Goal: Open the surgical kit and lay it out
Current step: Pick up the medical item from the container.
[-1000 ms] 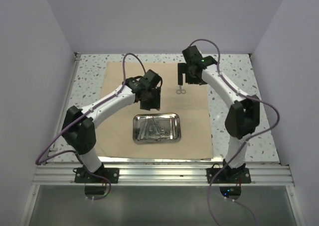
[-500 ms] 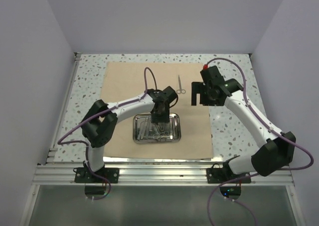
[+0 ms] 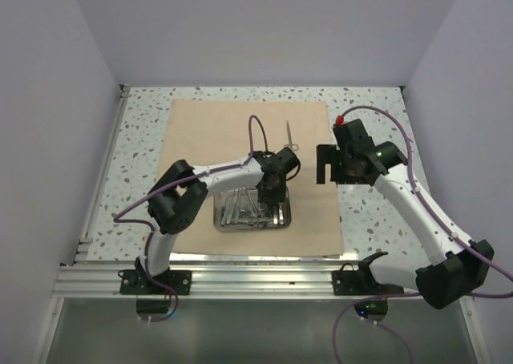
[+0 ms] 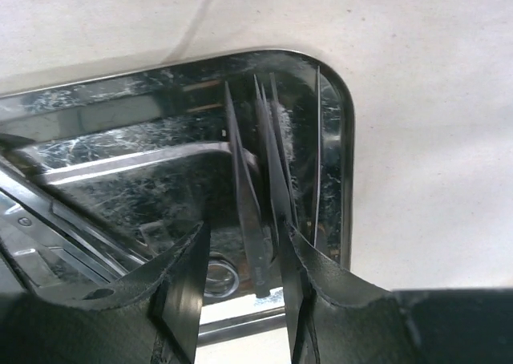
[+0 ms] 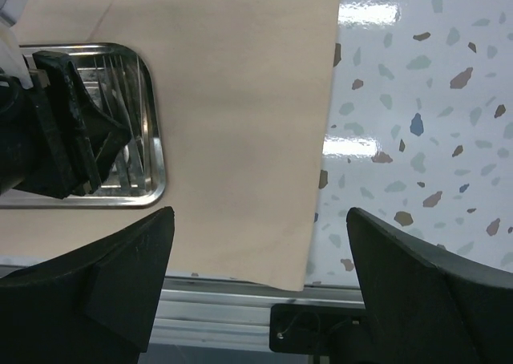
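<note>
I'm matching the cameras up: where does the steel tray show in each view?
Top external: steel tray at centre, below the middle, on the cloth.
Left wrist: fills left and centre, rounded corner at upper right.
Right wrist: upper left, partly hidden.
Shared landmark: left gripper over the tray.

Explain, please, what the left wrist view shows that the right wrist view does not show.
Only the left wrist view: the pointed blades of the instruments close up, between the parted fingers of the left gripper. Only the right wrist view: the speckled table, the metal rail at its near edge, and the right gripper, open and empty. Both: the steel tray on the tan cloth.
</note>
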### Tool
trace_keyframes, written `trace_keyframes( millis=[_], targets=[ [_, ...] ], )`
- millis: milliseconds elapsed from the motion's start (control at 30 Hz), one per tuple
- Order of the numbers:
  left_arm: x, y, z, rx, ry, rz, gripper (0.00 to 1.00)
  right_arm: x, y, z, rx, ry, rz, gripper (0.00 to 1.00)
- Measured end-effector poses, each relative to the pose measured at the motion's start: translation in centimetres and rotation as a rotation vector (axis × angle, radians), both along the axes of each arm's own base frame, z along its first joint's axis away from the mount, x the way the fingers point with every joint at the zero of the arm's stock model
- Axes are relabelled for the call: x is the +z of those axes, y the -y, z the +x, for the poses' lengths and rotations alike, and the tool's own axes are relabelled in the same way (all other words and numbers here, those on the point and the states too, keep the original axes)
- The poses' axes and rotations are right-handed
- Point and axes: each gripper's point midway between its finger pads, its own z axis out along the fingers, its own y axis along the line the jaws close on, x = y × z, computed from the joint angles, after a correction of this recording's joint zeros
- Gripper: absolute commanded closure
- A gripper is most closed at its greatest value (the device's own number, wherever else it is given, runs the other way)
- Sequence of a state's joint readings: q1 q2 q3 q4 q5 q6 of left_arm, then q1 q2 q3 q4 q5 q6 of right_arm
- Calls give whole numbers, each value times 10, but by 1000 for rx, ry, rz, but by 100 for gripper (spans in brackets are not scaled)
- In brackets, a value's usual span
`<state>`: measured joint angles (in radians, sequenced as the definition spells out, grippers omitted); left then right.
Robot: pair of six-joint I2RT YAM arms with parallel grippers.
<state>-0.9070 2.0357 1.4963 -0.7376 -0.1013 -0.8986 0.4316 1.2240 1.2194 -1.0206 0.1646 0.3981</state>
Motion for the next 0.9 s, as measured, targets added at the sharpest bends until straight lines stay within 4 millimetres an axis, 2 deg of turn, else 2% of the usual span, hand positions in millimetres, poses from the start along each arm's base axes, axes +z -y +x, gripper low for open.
trace_keyframes(
  millis=[133,467,600,633,733,900],
  targets=[
    [1,5,2,-4,7,-8,62,-1,1,-2,5,-10,-8,8],
    [-4,3,6,3,11,25,80,-1,2,-3,6,-12,-9,9],
    [-4,5,11,3,18,39,83,-1,2,-3,5,-12,-9,9],
    [-4,6,12,0,20,42,90,-1,2,-3,5,-12,-9,9],
    [-3,7,17,-17,30,56,100,-2,2,-3,5,-12,-9,9],
    [11,4,25,-52,46,104,100,-3,1,-2,4,-19,-12,10]
  ],
)
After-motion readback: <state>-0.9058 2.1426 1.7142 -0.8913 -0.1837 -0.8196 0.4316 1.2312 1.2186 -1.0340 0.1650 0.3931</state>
